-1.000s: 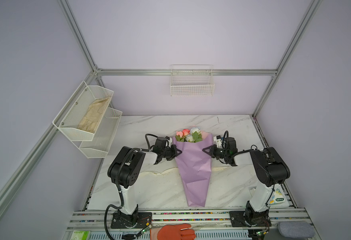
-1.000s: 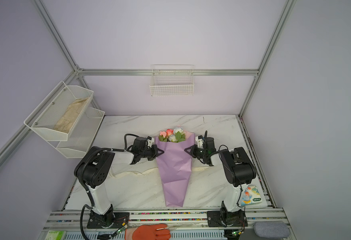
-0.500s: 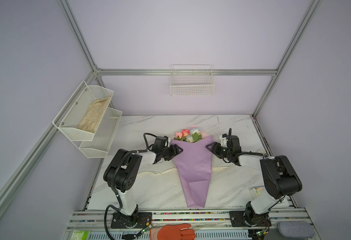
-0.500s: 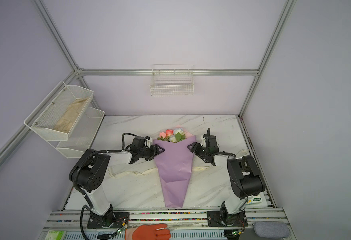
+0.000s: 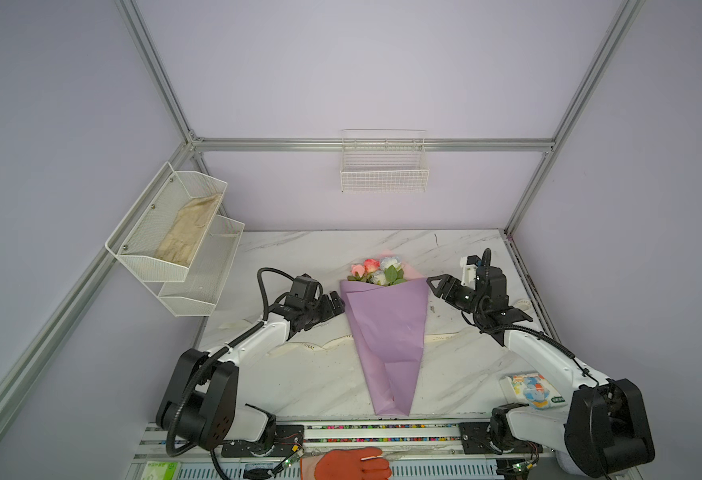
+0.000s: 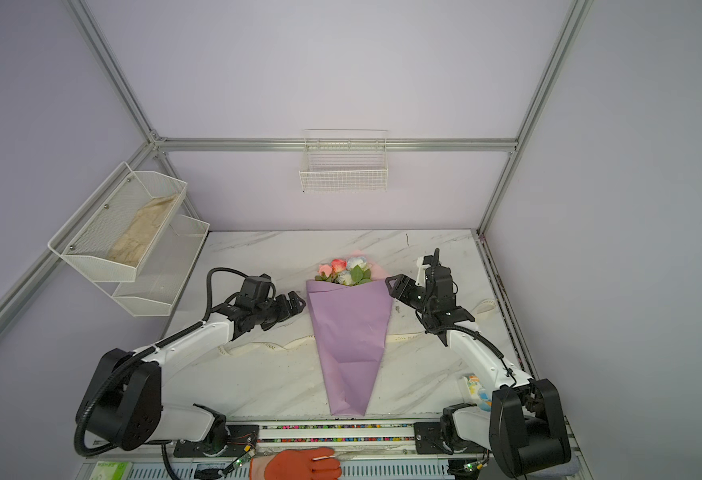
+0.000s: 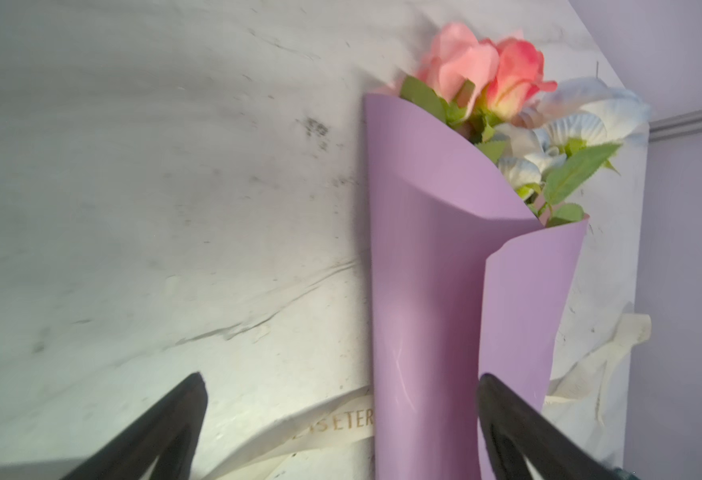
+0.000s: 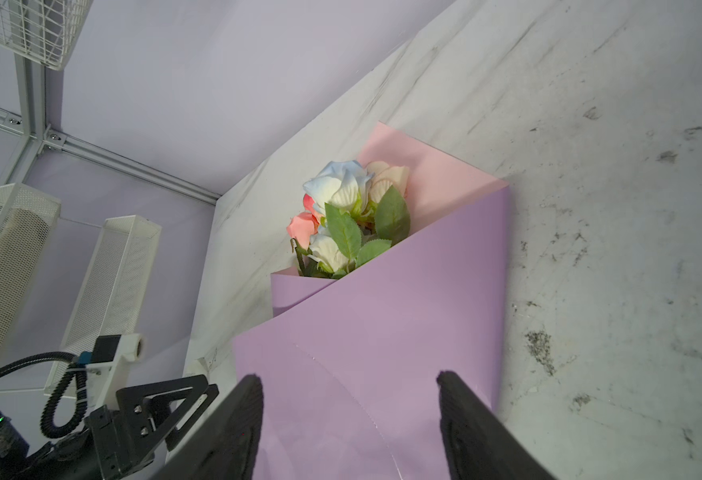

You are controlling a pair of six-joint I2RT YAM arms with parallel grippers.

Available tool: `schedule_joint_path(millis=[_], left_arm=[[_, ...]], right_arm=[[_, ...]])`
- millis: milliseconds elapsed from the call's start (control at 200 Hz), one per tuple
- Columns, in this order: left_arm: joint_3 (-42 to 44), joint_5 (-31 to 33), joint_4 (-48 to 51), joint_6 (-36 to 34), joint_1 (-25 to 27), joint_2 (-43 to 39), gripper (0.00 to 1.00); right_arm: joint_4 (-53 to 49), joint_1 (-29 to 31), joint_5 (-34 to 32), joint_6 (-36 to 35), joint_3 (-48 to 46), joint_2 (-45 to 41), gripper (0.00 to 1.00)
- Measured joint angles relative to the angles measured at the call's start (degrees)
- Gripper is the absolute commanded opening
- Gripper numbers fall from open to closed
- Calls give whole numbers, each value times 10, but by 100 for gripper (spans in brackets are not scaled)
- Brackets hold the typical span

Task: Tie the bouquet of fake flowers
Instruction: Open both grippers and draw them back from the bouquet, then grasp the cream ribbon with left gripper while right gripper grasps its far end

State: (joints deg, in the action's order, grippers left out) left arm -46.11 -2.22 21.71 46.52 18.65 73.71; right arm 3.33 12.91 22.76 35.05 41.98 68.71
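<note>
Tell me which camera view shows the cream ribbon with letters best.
The left wrist view: the ribbon is close and its gold letters are readable. Both top views show the ribbon only as a thin pale strip either side of the bouquet. In the right wrist view I cannot make it out.

Left arm and right arm: white tubes, bulky black joints at 7 and 5 o'clock in both top views; black ribbed cable on each; left gripper, right gripper black, triangular fingers, small screws; green light on right wrist
</note>
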Motion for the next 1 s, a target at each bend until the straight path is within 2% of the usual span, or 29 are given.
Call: schedule_joint_path(millis=[135, 255, 420, 670, 890, 1000], left_arm=[[25, 74, 68, 27, -51, -85, 97], [38, 101, 125, 52, -87, -96, 93], [38, 86, 164, 73, -92, -63, 85], [37, 40, 187, 97, -92, 50, 73], [28, 40, 201, 116, -92, 88, 65], [18, 50, 201, 128, -92, 100, 64]], right_arm=[[-34, 0, -4, -10, 14, -9, 68], [-64, 0, -12, -22, 48, -9, 68], [-89, 0, -35, -37, 87, -9, 68], [-137, 0, -87, -55, 97, -9, 68], [-161, 0, -126, -60, 97, -10, 69], [-169, 0, -157, -60, 97, -10, 70]])
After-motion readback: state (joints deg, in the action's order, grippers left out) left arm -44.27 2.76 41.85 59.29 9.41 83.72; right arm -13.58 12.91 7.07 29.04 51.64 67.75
